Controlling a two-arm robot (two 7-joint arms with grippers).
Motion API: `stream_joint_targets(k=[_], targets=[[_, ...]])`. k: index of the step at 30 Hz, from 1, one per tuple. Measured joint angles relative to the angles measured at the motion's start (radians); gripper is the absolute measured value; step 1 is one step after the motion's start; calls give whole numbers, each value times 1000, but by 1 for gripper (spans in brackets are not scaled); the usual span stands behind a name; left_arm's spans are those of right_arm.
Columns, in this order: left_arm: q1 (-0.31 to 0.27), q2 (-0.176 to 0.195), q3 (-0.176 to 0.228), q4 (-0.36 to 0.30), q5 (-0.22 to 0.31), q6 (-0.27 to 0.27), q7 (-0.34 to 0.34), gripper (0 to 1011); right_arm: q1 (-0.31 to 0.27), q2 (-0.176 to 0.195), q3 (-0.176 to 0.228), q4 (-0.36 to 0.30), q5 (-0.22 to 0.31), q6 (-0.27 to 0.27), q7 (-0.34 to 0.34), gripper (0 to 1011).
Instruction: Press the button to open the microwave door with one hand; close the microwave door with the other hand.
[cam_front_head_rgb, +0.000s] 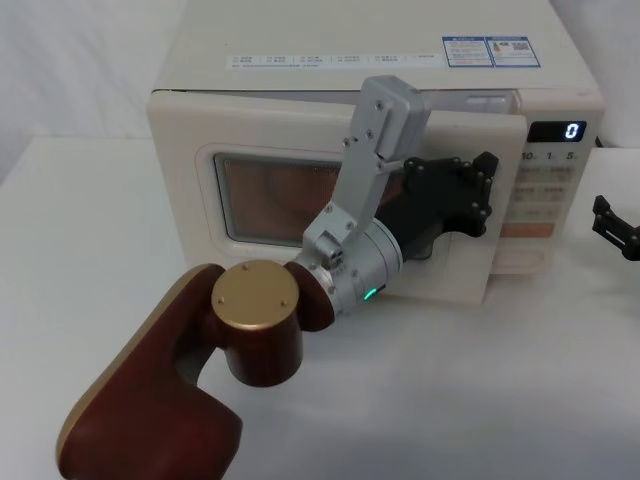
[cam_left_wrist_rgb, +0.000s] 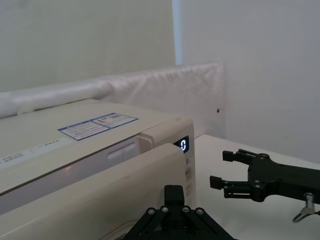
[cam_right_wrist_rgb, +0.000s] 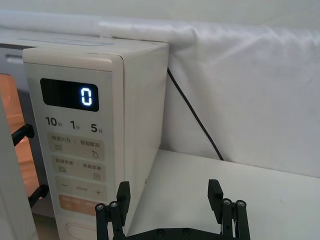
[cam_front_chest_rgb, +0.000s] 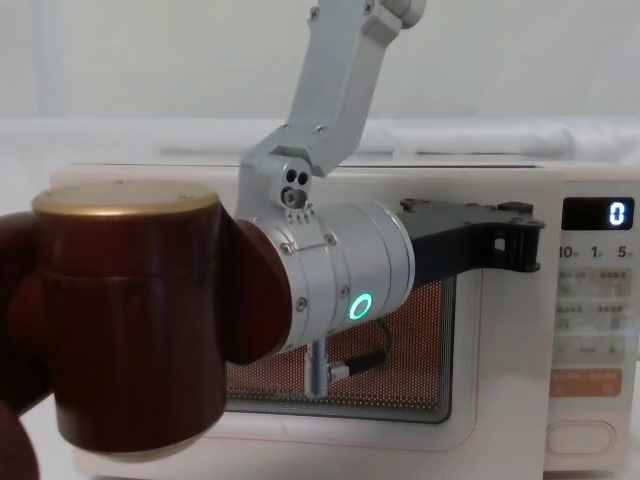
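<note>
One microwave (cam_front_head_rgb: 300, 60) is sitting on the white table (cam_front_head_rgb: 520, 400) with two grippers working beside it; its one microwave door (cam_front_head_rgb: 250, 135) is standing slightly ajar, and the single button (cam_front_chest_rgb: 580, 437) is lying at the foot of the control panel (cam_right_wrist_rgb: 80, 165), right of the door. The left gripper (cam_front_head_rgb: 470, 190) is pressing against the door's front near its free edge, and I cannot tell how its jaws stand; the right gripper (cam_right_wrist_rgb: 170, 205) is hovering just right of the microwave with jaws spread wide, gripping nothing.
</note>
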Motion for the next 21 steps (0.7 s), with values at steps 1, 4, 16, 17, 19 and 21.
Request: stream_joint_targets(k=[1, 4, 16, 17, 19, 21], targets=[[0, 0, 0, 0, 0, 0, 0, 0, 0, 0, 0, 0, 0, 0, 0, 1002], [-9, 0, 2, 13, 12, -5, 0, 0, 0, 0, 0, 0, 0, 0, 0, 1002], [-47, 10, 32, 54, 120, -46, 2, 0, 0, 0, 0, 0, 0, 0, 0, 1002], [-48, 9, 32, 55, 126, -48, 4, 0, 0, 0, 0, 0, 0, 0, 0, 1002], [-50, 7, 31, 59, 140, -53, 8, 0, 0, 0, 0, 0, 0, 0, 0, 1002], [-50, 1, 26, 63, 154, -56, 17, 0, 0, 0, 0, 0, 0, 0, 0, 1002]])
